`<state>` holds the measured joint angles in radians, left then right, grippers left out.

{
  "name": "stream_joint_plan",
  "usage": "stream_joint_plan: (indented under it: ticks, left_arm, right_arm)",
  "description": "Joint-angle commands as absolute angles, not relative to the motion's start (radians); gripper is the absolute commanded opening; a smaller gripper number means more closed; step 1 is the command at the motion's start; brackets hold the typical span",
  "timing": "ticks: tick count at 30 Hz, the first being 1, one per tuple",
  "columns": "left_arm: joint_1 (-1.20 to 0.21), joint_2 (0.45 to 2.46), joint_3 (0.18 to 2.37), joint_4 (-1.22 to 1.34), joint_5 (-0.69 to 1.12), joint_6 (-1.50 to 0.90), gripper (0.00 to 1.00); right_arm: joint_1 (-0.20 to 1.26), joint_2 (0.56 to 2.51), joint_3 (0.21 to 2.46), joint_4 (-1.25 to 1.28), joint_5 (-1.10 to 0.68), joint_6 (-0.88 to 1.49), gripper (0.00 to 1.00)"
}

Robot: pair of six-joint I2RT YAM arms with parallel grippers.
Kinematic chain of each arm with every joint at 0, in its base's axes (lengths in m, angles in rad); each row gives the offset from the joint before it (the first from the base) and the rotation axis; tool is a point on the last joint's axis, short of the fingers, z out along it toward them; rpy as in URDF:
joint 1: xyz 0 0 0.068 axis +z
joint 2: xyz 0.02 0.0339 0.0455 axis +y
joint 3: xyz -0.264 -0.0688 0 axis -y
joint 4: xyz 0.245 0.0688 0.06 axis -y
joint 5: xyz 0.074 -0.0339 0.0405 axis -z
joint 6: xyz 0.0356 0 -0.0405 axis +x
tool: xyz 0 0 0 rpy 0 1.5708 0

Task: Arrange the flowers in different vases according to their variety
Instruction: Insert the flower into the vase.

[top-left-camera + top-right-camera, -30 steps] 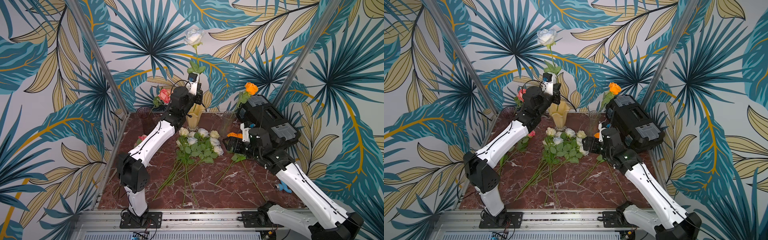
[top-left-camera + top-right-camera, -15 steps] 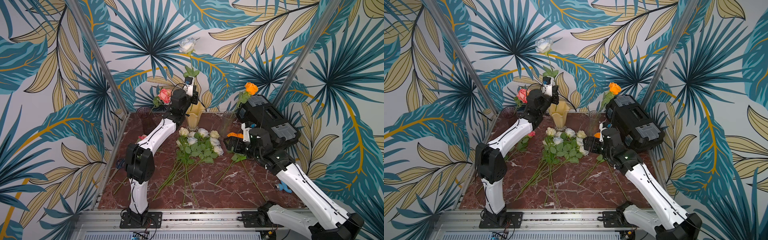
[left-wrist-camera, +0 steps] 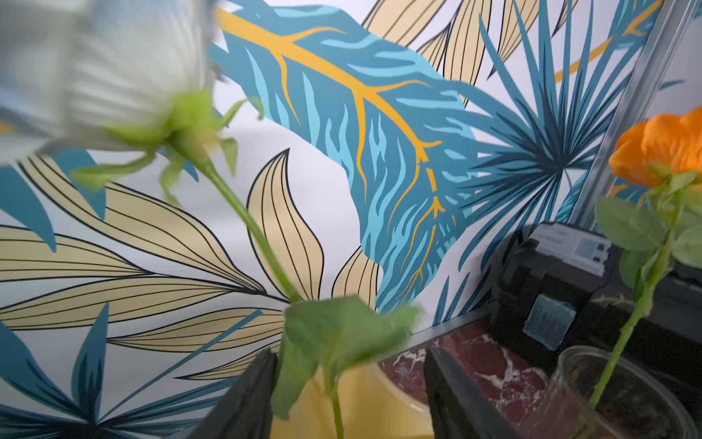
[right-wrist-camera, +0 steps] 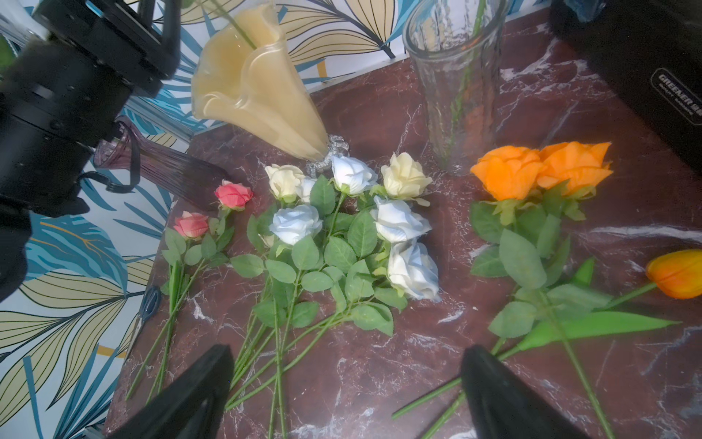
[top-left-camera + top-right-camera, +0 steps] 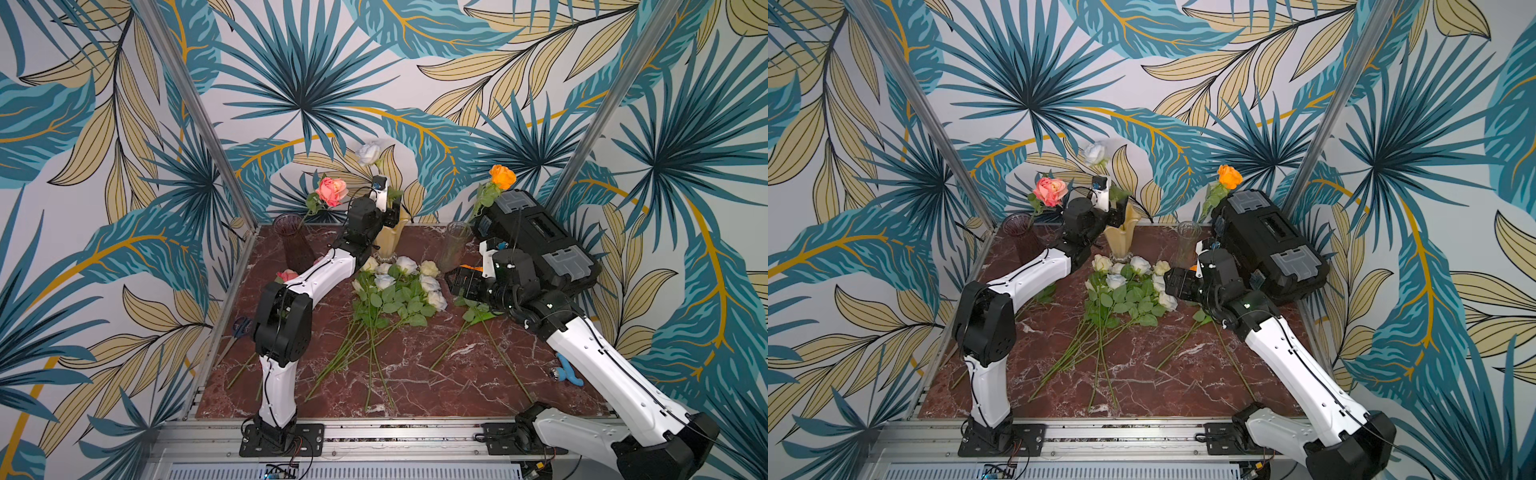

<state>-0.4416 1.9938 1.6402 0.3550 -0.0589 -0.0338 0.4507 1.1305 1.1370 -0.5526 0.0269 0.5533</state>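
so the right gripper (image 4: 347,355) hangs wide open and empty by the orange roses (image 4: 509,173) around 2 o'clock, with the loose white roses (image 5: 399,286) mid-table. Back at 12, the left gripper (image 3: 349,353) has its jaws spread, not pinching the white rose (image 5: 368,153) standing in the cream vase (image 5: 390,243).

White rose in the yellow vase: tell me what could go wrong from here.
1. A leaf of the white rose sits between the open jaws of the left gripper; pulling back could snag it and drag the rose out.
2. The yellow vase stands on a small clear foot with the left arm close beside it; a bump might tip it.
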Motion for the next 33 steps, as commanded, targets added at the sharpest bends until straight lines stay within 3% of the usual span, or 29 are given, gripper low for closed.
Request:
stream_joint_plan:
  ticks: [1,9,13,21,27,28,33]
  left_arm:
    - [-0.442,1.934,1.595,0.375,-0.051,-0.034,0.7]
    - [-0.473,1.826,1.554,0.303,-0.13,0.021,0.91]
    - [-0.502,1.752,1.529,0.242,-0.157,0.054,0.96]
    - [-0.556,1.588,1.441,0.074,-0.154,0.054,0.97]
    - [-0.576,1.464,1.36,-0.086,-0.154,0.054,0.97]
    - [-0.578,1.449,1.349,-0.104,-0.051,-0.051,1.0]
    - [-0.594,1.356,1.279,-0.193,-0.021,-0.068,1.0]
  right_arm:
    - [0.455,1.129,1.154,-0.566,0.055,0.543,0.99]
    - [0.436,1.131,1.158,-0.598,0.086,0.532,0.99]
    - [0.36,1.151,1.173,-0.664,0.056,0.531,0.99]
    - [0.272,1.248,1.212,-0.849,0.055,0.497,1.0]
    - [0.273,1.317,1.105,-0.862,0.066,0.564,0.94]
    - [0.273,1.325,1.09,-0.862,0.068,0.573,0.94]
    - [0.271,1.377,1.016,-0.864,0.152,0.61,0.92]
